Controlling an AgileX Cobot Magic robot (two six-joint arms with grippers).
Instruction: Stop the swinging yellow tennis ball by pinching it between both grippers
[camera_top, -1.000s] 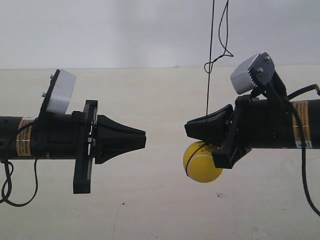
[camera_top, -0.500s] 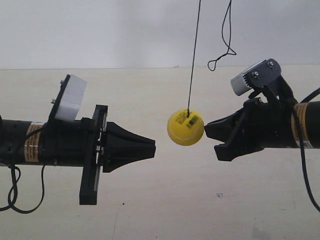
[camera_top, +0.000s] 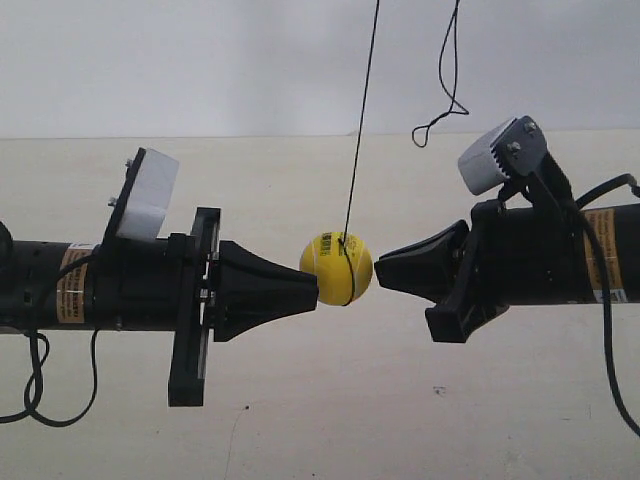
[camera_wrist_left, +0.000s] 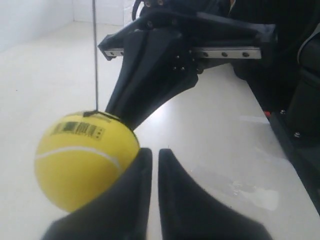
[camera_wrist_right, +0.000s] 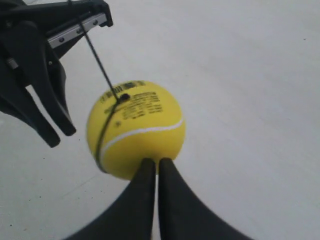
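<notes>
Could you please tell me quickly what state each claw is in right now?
Left claw: closed, empty, tip touching the yellow tennis ball.
Right claw: closed, empty, tip against the ball.

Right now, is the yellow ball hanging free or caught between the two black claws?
Caught, it seems: the ball sits between the left claw and right claw, each tip touching it.

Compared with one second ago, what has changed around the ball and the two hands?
The yellow tennis ball swung from under the hand at the exterior view's right toward the view's left and now hangs between both tips. The hand at the exterior view's left advanced to meet it. Both hands remain shut; the string has moved left with the ball.
</notes>
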